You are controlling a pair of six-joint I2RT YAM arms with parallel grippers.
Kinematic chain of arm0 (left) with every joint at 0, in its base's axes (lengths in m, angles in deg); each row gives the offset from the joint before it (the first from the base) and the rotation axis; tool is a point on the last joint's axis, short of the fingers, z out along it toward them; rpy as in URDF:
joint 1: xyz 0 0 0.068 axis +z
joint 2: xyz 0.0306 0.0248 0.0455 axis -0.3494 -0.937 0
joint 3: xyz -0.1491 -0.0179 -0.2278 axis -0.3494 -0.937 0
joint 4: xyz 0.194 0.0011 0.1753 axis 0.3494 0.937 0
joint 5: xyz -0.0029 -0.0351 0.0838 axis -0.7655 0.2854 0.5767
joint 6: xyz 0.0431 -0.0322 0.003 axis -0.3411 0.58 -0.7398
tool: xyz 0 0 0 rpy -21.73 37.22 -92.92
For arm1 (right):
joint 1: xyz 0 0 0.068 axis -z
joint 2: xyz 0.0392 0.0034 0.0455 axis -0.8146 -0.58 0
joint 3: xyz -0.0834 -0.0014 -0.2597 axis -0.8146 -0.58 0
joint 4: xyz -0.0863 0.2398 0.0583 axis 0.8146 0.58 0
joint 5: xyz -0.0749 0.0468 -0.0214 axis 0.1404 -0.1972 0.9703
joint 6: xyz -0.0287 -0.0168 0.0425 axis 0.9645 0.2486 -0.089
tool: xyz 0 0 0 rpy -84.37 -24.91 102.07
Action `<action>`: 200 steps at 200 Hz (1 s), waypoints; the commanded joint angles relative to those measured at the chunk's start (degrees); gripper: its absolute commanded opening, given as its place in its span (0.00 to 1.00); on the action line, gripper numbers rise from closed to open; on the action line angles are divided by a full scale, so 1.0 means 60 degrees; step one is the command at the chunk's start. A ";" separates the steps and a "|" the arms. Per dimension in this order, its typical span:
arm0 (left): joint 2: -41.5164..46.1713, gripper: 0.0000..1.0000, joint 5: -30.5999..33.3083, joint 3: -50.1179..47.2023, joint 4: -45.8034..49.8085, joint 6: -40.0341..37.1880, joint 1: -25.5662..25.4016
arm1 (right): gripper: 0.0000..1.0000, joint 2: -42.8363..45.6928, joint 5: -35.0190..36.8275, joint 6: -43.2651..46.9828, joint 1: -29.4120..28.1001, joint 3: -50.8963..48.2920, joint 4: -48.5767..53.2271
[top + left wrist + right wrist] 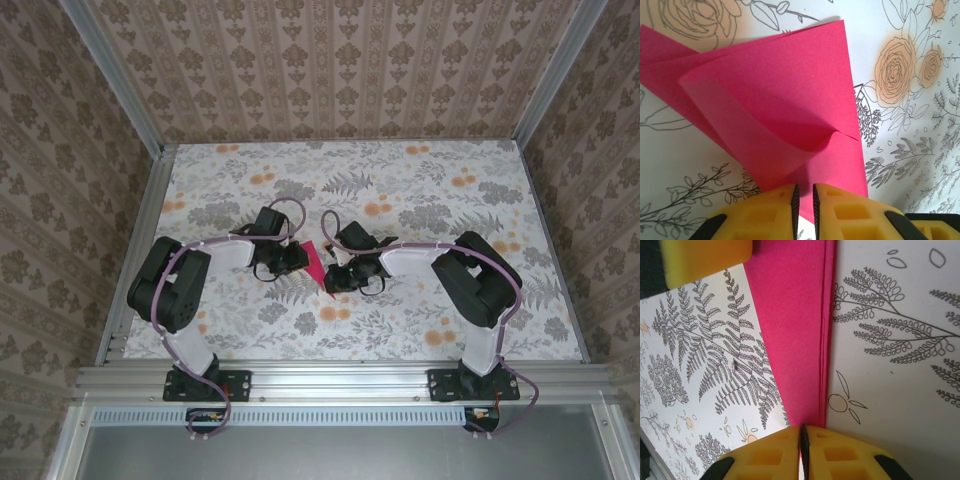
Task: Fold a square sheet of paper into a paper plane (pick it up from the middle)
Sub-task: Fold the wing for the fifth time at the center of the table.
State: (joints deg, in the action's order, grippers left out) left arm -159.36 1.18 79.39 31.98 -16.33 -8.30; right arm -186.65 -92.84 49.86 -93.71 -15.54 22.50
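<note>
The square sheet of paper (313,262) is magenta-pink and lies folded in layers at the middle of the table, between the two grippers. In the left wrist view the paper (790,90) shows a loose flap curling up over a flat layer. My left gripper (805,200) sits at its left edge, jaws a narrow gap apart with nothing pinched between them. In the right wrist view the paper (790,315) narrows toward my right gripper (803,432), which is shut on its tip. From above, the left gripper (297,260) and right gripper (333,280) face each other across the paper.
A floral tablecloth (400,320) covers the table. Aluminium rails (340,378) run along the near edge and up both sides, with patterned walls behind. A yellow finger of the left gripper (705,260) shows at the top left of the right wrist view.
</note>
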 commanded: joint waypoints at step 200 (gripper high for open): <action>-0.1247 0.19 -0.0246 0.1445 0.0835 -0.1840 0.1360 | 0.13 -0.0382 0.0793 0.0772 -0.0038 -0.0555 0.2065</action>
State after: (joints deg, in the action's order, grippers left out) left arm -165.02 -1.81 86.87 35.89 -24.94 -1.62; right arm -186.65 -92.76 52.86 -93.71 -15.56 23.62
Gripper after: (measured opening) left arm 0.192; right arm 0.129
